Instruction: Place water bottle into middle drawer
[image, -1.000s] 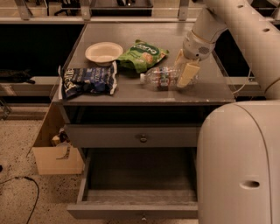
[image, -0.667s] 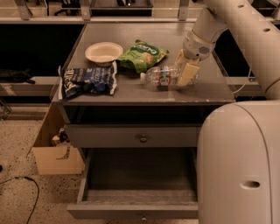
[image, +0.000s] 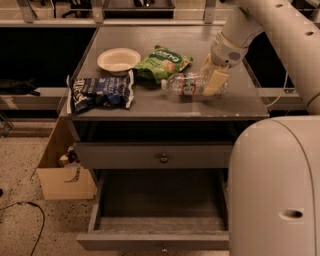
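Observation:
The water bottle (image: 186, 84), clear with a white cap and a red-and-green band, lies on its side on the grey cabinet top (image: 150, 105), cap pointing left. My gripper (image: 212, 75) comes down from the upper right and is shut on the bottle's base end, with one cream finger (image: 216, 82) in front of it. The middle drawer (image: 160, 200) is pulled open below, its inside bare and its knob (image: 163, 248) at the front edge.
A white paper plate (image: 118, 60), a green snack bag (image: 161, 62) and a dark blue chip bag (image: 101, 92) lie left of the bottle. The upper knobbed drawer (image: 163, 156) is closed. A cardboard box (image: 65, 175) stands at lower left. My white body (image: 275, 190) fills the lower right.
The bottle has shifted slightly up and away from the table's front edge with the gripper on its base end. The other objects have not moved.

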